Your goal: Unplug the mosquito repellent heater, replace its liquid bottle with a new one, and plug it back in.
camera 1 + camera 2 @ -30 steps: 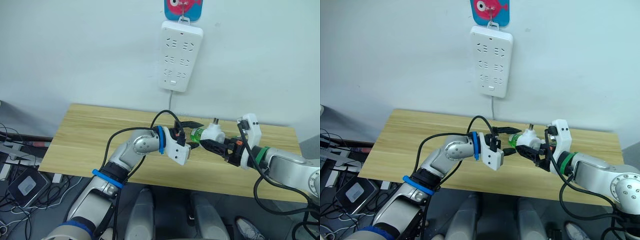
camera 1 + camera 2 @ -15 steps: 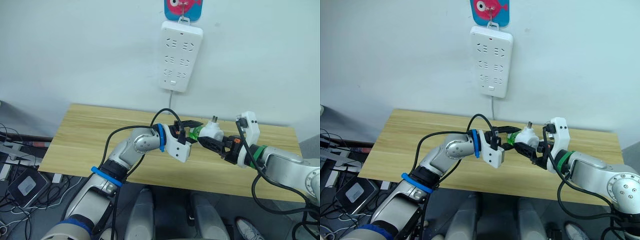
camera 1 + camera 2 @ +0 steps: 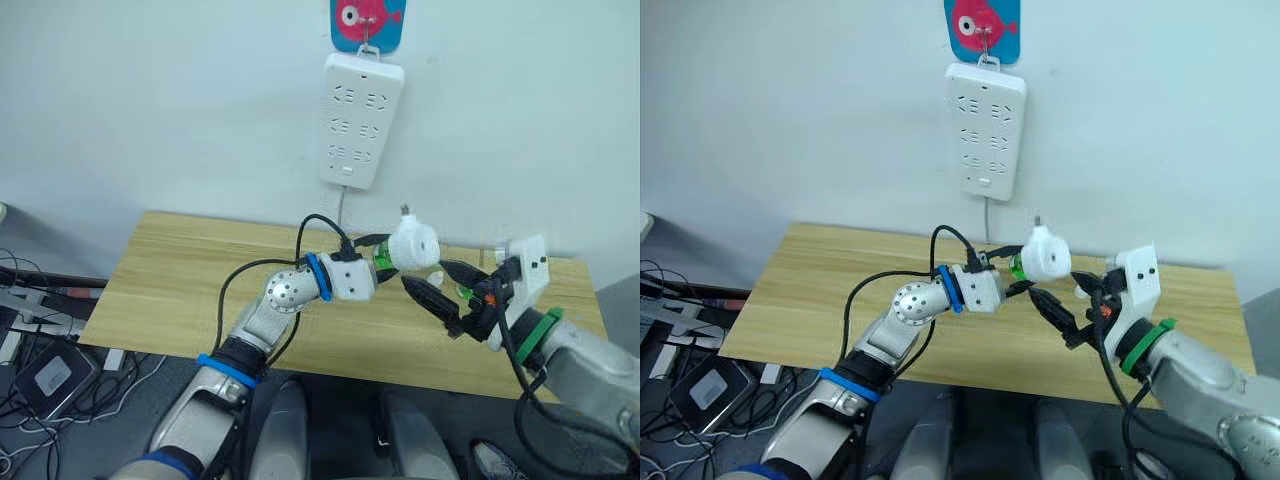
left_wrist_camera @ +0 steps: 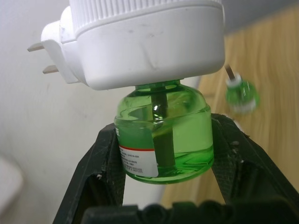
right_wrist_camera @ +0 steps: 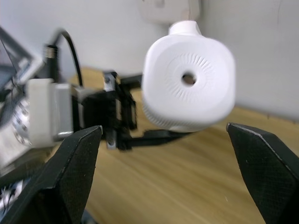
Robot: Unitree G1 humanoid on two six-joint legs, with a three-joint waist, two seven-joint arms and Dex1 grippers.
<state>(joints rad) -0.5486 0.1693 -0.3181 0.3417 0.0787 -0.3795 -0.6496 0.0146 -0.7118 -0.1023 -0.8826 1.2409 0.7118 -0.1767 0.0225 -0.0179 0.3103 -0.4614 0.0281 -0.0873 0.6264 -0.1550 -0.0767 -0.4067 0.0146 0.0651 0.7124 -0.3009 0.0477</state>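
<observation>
Above the desk (image 3: 170,270), in the left eye view, the left gripper (image 3: 381,264) held the heater (image 3: 412,244) aloft below the wall power strip (image 3: 362,120); the right gripper (image 3: 447,294) stood released just beside it. In the left wrist view, fingers (image 4: 105,170) clamped the green bottle (image 4: 164,135) screwed into the heater; another bottle (image 4: 241,93) lay on the desk. In the right wrist view, fingers (image 5: 70,163) spread wide, clear of the heater.

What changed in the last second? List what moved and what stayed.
The right gripper let go of the mosquito repellent heater and drew back, its fingers now open. The left gripper, shut on the green liquid bottle screwed into the heater, turned it. The strip stayed on the wall; a second green bottle lies on the wooden table.
</observation>
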